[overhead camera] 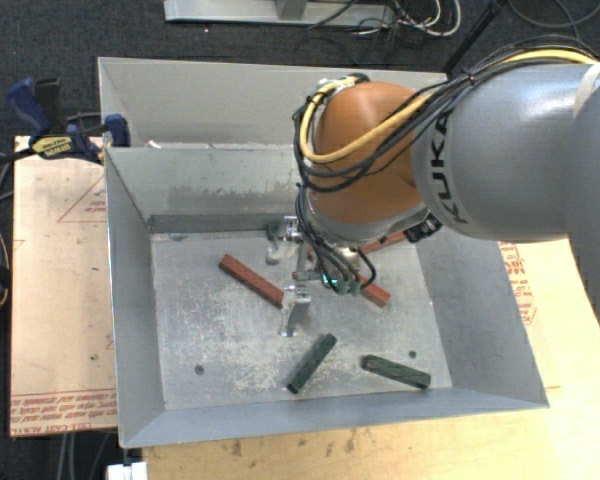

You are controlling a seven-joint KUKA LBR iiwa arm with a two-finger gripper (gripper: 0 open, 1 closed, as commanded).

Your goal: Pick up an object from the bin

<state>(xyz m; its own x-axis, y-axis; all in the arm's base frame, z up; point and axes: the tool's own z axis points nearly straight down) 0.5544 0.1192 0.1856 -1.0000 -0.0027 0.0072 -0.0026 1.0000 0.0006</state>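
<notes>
Gripper [296,306] sits low near the middle of the bin [130,268], right at the 4 o'clock end of a red-brown stick [250,278] that runs off toward 10 o'clock. Can't tell if it's spread or closed from here. Stick looks light, stiff and thin, probably not fragile, so I'd grab it mid-length across the narrow sides. A dark green stick [311,362] lies toward 6 o'clock.

Single camera, above, angled down into bin [130,298]
</notes>
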